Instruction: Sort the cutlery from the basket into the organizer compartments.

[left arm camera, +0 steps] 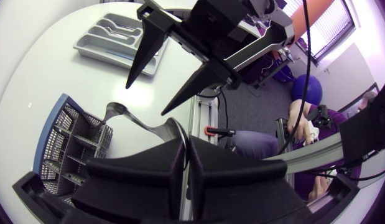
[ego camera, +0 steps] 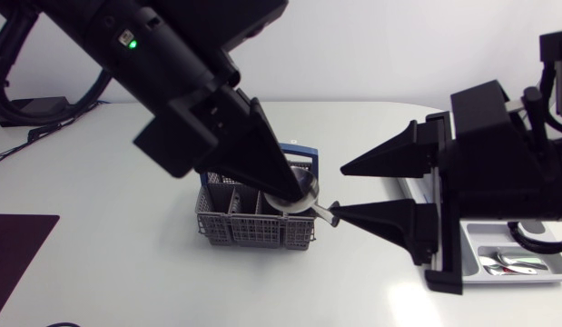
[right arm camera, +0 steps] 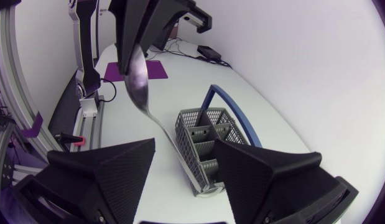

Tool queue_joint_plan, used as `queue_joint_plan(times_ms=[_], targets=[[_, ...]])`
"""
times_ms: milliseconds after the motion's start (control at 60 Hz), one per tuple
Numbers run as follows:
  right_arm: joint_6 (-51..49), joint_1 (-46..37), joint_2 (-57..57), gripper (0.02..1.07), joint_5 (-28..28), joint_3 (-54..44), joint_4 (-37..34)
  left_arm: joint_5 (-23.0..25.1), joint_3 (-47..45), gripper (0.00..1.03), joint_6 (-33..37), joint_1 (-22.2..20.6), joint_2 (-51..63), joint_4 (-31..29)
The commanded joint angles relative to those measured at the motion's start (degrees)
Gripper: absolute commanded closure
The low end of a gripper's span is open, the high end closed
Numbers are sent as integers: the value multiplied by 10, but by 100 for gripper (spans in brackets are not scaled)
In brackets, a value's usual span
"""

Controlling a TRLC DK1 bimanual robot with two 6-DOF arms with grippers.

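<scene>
My left gripper point(ego camera: 294, 194) hangs over the grey wire basket point(ego camera: 249, 222), shut on the bowl of a metal spoon point(ego camera: 310, 205). The spoon's handle sticks out rightward, its end at the lower fingertip of my right gripper point(ego camera: 342, 191), whose fingers stand wide apart. In the left wrist view the left gripper point(left arm camera: 186, 143) clamps the spoon point(left arm camera: 142, 121) above the basket point(left arm camera: 74, 143), with the right gripper point(left arm camera: 146, 99) ahead. From the right wrist the spoon point(right arm camera: 139, 81) slants down between the parted fingers of the right gripper point(right arm camera: 183, 146), beside the basket point(right arm camera: 211, 137).
The white organizer point(ego camera: 498, 232) lies at the table's right edge under my right arm, with a few spoons in one compartment; it also shows as the organizer point(left arm camera: 111, 37) beyond the right gripper. A dark purple mat point(ego camera: 17, 245) sits at the front left corner.
</scene>
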Motion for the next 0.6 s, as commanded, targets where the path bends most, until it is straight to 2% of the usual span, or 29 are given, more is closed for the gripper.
queue_joint_plan(times_ms=[0,150,367,583], targets=[[-16,21,4,37,19,-24,17,19,37,100,19,3,13,-11],[-16,26,14,37,19,-23,26,18,74,100,9,13,0,-17],[-2,46,15,37,28,-3,30,18,67,100,-3,9,-29,-20],[2,57,-29,37,66,12,1,18,83,100,-9,-2,-44,-20]])
